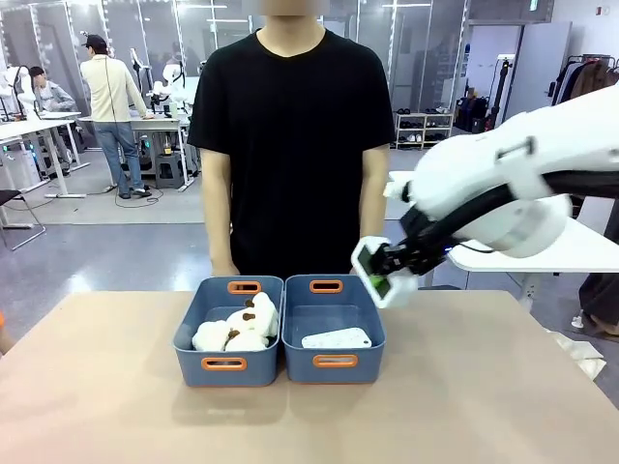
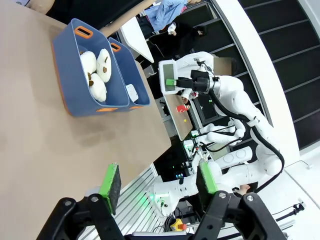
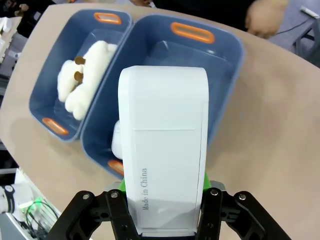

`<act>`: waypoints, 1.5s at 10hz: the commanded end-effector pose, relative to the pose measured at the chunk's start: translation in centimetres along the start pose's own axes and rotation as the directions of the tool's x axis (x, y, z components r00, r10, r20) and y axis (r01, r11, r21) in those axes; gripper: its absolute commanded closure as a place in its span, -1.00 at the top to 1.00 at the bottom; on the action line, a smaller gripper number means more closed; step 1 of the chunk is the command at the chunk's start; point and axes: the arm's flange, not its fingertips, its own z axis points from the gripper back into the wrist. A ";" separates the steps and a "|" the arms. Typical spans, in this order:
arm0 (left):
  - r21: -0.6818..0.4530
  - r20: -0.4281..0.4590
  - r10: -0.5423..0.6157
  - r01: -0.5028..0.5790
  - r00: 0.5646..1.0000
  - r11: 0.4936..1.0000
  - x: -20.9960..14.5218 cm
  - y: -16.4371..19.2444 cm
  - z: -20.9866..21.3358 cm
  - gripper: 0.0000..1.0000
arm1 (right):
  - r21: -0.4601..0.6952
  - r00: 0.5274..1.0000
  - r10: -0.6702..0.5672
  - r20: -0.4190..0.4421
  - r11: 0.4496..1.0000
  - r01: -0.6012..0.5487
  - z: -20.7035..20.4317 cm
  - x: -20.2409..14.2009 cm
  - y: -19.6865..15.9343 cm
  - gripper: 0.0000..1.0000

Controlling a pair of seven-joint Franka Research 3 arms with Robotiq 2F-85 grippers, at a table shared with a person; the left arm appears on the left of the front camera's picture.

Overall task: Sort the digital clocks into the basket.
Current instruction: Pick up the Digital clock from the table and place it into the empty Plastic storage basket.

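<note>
Clock (image 3: 164, 150), white, one — nearest the right wrist camera, back panel toward the lens, clamped by the right gripper (image 3: 165, 212) and held in the air above the right-hand basket (image 3: 227, 65); in the front view this same clock (image 1: 370, 272) hangs tilted just above that tub's right rim (image 1: 379, 324). Clock, second (image 1: 336, 339) — lying flat on the floor of the same basket, toward its near end. Clocks counted: two; one already sorted, one carried over the tub and, by my judgement, needing only to be lowered and let go, so the task looks most of the way done. Baskets counted: two, blue-grey with orange handle slots, side by side and touching at mid-table (image 1: 116, 387). Left-hand tub (image 1: 189, 329) holds white plush toys (image 1: 237, 327), a heap of roughly three; exact number hard to tell. Left gripper (image 2: 159, 182) — jaws apart with nothing between the green pads, off the table's near edge and well apart from both tubs. Person: one, black shirt (image 1: 290, 145), standing at the far side behind the baskets.
</note>
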 end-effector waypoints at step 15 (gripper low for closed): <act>0.000 0.005 -0.007 0.007 1.000 1.000 0.1 -0.2 0.1 0.56 | -0.045 0.997 -0.034 0.071 0.998 0.038 -9.6 -1.7 3.3 0.94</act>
